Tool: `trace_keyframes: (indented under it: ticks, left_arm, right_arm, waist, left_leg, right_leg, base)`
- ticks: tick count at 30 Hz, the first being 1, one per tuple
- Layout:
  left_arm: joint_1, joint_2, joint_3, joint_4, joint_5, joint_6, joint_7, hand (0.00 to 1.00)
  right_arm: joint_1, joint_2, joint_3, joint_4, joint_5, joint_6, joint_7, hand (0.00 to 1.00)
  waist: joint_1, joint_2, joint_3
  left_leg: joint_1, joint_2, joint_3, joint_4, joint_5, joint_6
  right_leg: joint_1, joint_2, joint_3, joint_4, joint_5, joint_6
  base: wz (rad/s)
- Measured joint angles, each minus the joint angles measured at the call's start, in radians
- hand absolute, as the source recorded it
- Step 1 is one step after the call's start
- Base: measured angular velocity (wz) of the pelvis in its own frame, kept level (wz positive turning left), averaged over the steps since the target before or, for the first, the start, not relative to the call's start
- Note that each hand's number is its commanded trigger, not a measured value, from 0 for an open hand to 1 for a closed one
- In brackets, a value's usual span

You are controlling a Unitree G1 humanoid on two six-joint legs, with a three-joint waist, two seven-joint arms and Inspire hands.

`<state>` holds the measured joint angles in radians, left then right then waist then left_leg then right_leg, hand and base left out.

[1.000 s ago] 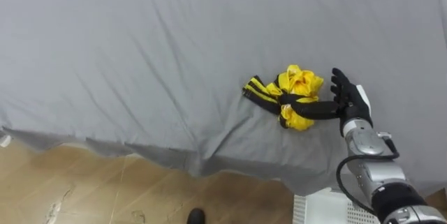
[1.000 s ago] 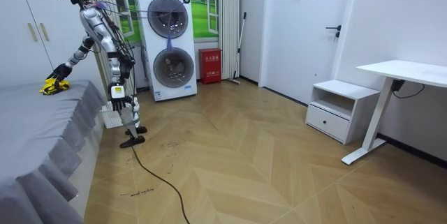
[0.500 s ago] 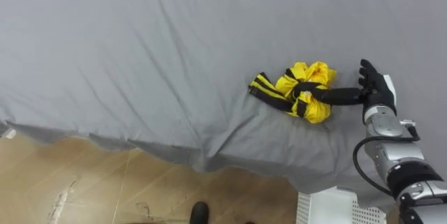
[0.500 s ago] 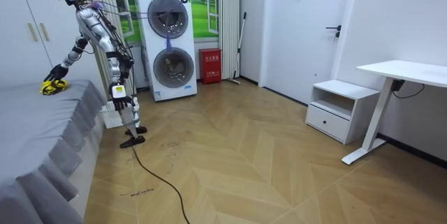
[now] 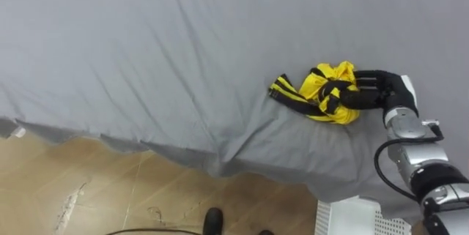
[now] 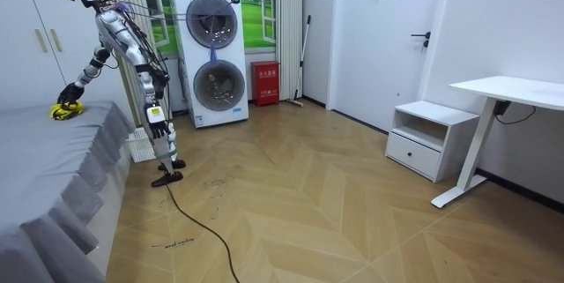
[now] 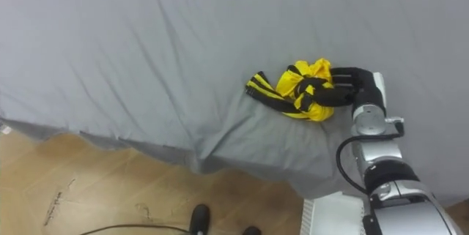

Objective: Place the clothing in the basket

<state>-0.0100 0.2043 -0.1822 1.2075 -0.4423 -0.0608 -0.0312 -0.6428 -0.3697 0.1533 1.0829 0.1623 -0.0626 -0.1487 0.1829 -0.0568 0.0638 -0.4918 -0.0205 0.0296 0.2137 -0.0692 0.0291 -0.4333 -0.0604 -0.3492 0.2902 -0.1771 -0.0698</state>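
At the lower edge of the left eye view, a white slatted plastic basket [image 5: 353,217] is cut off, so only its top corner can be seen, standing on the floor just beside the bed covered in a wrinkled grey sheet [image 5: 168,59]. The right hand [image 5: 375,90] is stretched out over the sheet near the bed's edge. Half a second ago its fingers were raised and spread beside the cloth; now they are curled down over the crumpled yellow garment with black stripes [image 5: 319,93], which lies on the sheet and is not yet gripped at its right end. In the room view the left hand [image 6: 155,117] appears to hang by the body; its state cannot be told.
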Motion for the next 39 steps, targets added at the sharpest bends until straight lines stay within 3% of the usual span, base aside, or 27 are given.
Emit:
trace_keyframes:
  ticks: [4,9,16,20,22,29,34,39]
  left_arm:
    - [-0.001,0.008,-0.023,0.000,-0.006,0.006,0.003,0.00]
    - [-0.001,0.017,-0.050,0.000,-0.019,0.005,0.005,0.00]
    - [-0.001,0.038,-0.099,-0.001,-0.034,0.005,0.005,0.00]
    - [-0.001,0.045,-0.110,0.011,-0.039,0.005,0.005,0.00]
    - [0.001,0.044,-0.117,0.013,-0.040,0.009,0.005,0.00]
    - [0.004,0.044,-0.115,0.013,-0.057,0.017,0.008,0.00]
    - [0.007,0.038,-0.091,0.014,-0.056,0.017,0.020,0.00]
    - [0.023,0.032,-0.024,-0.005,-0.022,0.018,0.024,0.00]
  right_arm:
    - [0.047,0.009,0.056,-0.118,-0.062,0.000,0.014,1.00]
    - [0.111,0.052,0.133,-0.244,-0.151,-0.001,0.043,1.00]
    - [0.159,0.064,0.192,-0.277,-0.156,-0.013,0.083,1.00]
    - [0.194,0.075,0.208,-0.277,-0.154,-0.015,0.100,1.00]
    - [0.201,0.075,0.218,-0.278,-0.154,-0.013,0.110,1.00]
    - [0.213,0.072,0.213,-0.289,-0.109,-0.008,0.117,1.00]
    - [0.268,0.072,0.135,-0.350,-0.070,-0.008,0.114,1.00]
    - [0.359,0.063,0.042,-0.431,-0.012,-0.009,0.105,1.00]
  waist:
    - [-0.001,-0.001,-0.0005]
    - [-0.002,-0.002,-0.0022]
    - [-0.003,-0.008,-0.0070]
    - [-0.001,-0.016,-0.0222]
    - [-0.003,-0.017,-0.0232]
    - [-0.022,-0.011,-0.0284]
    - [-0.049,-0.004,-0.0342]
    - [-0.113,0.009,-0.0465]
  left_leg:
    - [-0.001,0.001,0.010,-0.002,0.000,0.000]
    - [0.000,0.003,0.022,0.007,0.000,0.000]
    - [0.000,0.004,0.019,0.009,0.000,0.000]
    - [0.005,0.004,0.022,0.009,0.000,0.000]
    - [0.012,0.004,0.021,0.008,0.000,0.000]
    - [0.034,0.003,0.015,0.016,0.003,0.004]
    - [0.099,0.000,0.023,0.004,0.003,0.004]
    - [0.200,-0.010,0.033,-0.025,0.003,0.005]
  right_leg:
    - [-0.005,0.000,0.007,-0.001,0.000,0.001]
    - [-0.004,0.000,0.016,-0.001,0.000,0.001]
    - [0.000,0.001,0.010,-0.001,0.001,0.000]
    - [0.004,0.001,0.006,0.003,0.002,-0.002]
    - [0.013,0.001,0.003,0.002,0.003,-0.003]
    - [0.045,-0.001,-0.009,0.000,0.005,-0.003]
    - [0.119,-0.001,-0.013,-0.024,0.003,0.003]
    - [0.224,-0.004,-0.012,-0.056,-0.004,0.017]
  base:
    - [-0.05]
    - [-0.07]
    - [0.01]
    - [0.03]
    - [0.00]
    - [0.06]
    - [0.06]
    - [0.07]
